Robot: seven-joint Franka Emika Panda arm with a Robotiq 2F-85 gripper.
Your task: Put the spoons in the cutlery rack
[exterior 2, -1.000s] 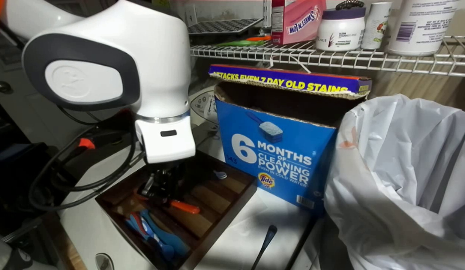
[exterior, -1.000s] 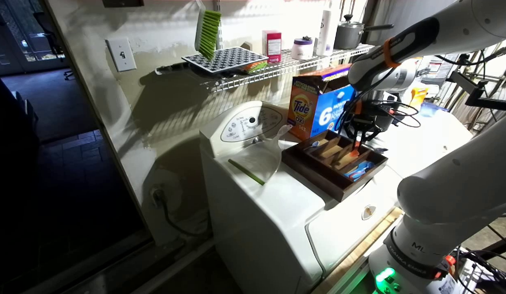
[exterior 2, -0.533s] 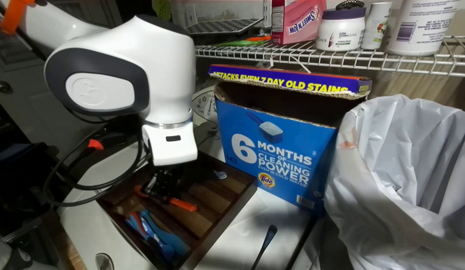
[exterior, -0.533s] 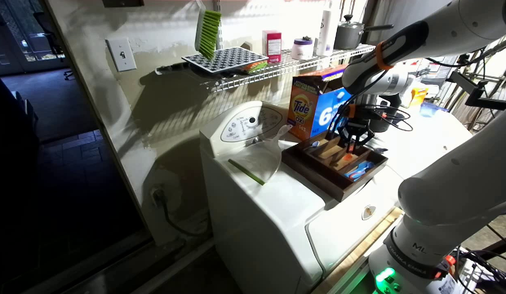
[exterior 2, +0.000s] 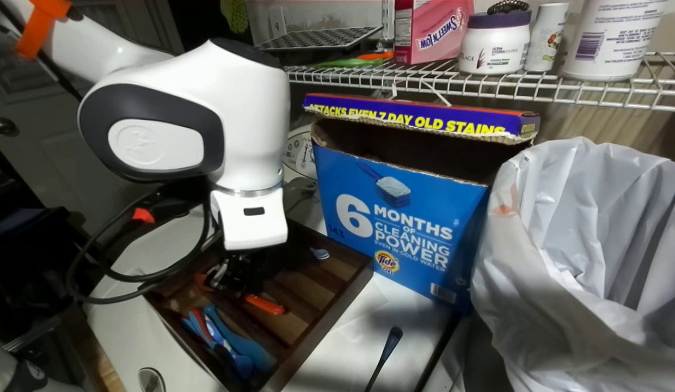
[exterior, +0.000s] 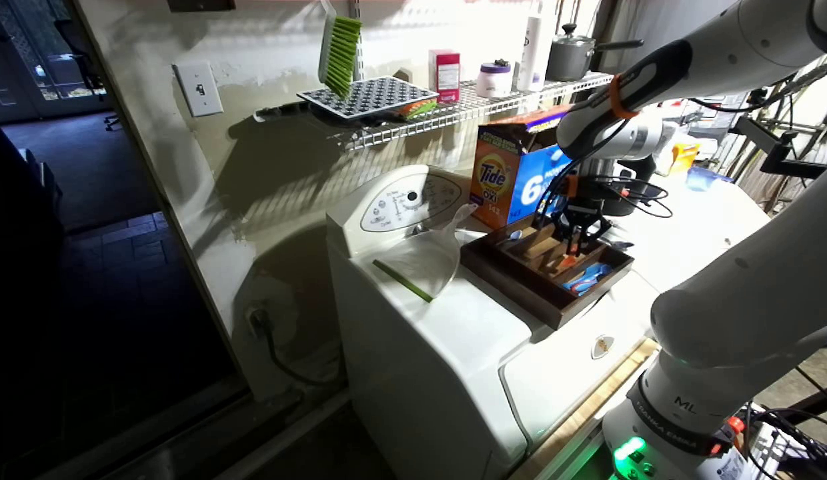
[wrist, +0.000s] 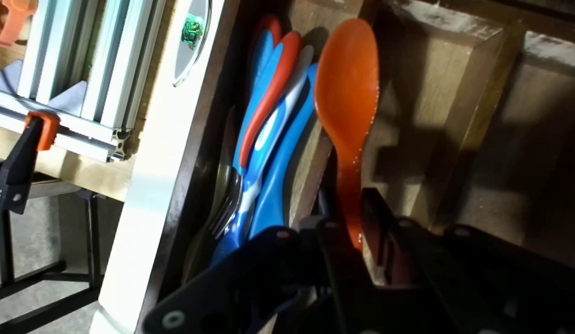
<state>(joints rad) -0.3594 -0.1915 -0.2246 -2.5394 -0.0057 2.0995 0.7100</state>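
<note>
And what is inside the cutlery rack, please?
Blue, red and white utensils lie along one side of the cutlery rack, a pale-blue spoon near the opposite side. The end effector, gripping the orange spoon, hides what lies beneath.

Seeing patchy white wall (exterior: pixel 280 40) with light switch (exterior: pixel 199 89) in an exterior view, plus wire shelf (exterior: pixel 400 132) casting slatted shadow (exterior: pixel 280 177) below. Lit hard over white laundry machine (exterior: pixel 413 360), dropping to near black at frame left. Looks through doorway (exterior: pixel 187 260) there onto dark tile floor (exterior: pixel 127 233), with glass-paned doors (exterior: pixel 35 80) farther back. Also shows panelled door (exterior 2: pixel 49 147) with round knob (exterior 2: pixel 2 126) in an exterior view, grey floor (wrist: pixel 32 236) in wrist view.
</note>
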